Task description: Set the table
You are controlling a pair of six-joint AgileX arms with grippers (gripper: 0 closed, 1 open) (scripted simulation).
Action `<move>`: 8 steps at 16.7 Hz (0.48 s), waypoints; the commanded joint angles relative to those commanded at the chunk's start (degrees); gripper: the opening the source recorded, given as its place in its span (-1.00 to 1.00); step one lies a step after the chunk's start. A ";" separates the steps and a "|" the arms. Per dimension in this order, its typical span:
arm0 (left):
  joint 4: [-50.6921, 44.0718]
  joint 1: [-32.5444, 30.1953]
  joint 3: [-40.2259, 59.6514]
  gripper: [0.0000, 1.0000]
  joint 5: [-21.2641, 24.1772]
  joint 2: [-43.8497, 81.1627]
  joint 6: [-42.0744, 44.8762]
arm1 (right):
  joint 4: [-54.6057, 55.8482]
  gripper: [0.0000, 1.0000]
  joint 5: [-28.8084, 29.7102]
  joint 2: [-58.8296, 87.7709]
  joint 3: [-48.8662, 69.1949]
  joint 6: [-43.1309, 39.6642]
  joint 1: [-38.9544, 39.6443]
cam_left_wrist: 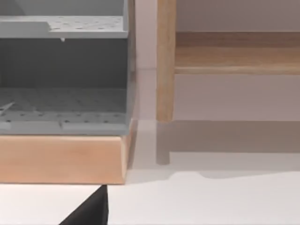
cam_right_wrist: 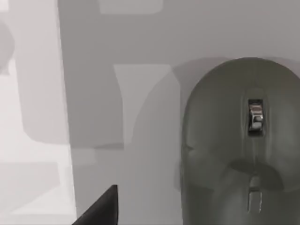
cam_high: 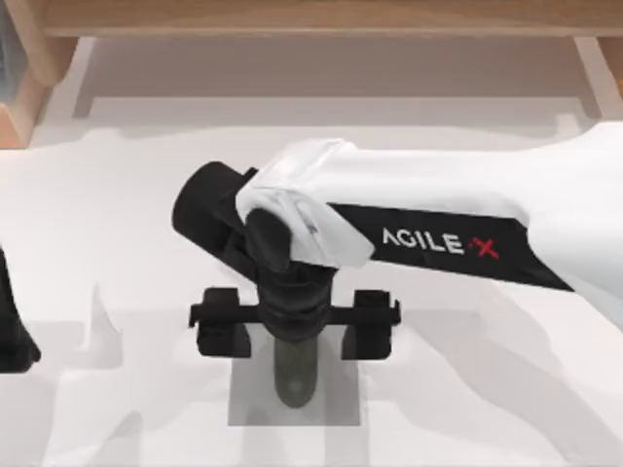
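White bench (cam_high: 117, 243) spreads under us, a grey pad (cam_high: 243, 404) near its middle. Our right gripper (cam_high: 295, 326) hangs spread open over the mouse (cam_right_wrist: 239, 145) on that pad; placing looks nearly done. Our left arm (cam_high: 15, 331) sits parked at left, fingers untellable.

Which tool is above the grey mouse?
The right tool, over the mouse on the grey pad; the left tool sits at the table's left edge.
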 joint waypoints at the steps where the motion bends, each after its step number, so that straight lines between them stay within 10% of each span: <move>1: 0.00 0.00 0.00 1.00 0.00 0.00 0.00 | 0.00 1.00 0.00 0.00 0.00 0.00 0.00; 8: 0.00 0.00 0.00 1.00 0.00 0.00 0.00 | 2.86 1.00 -0.36 -1.38 -1.32 -2.39 -1.07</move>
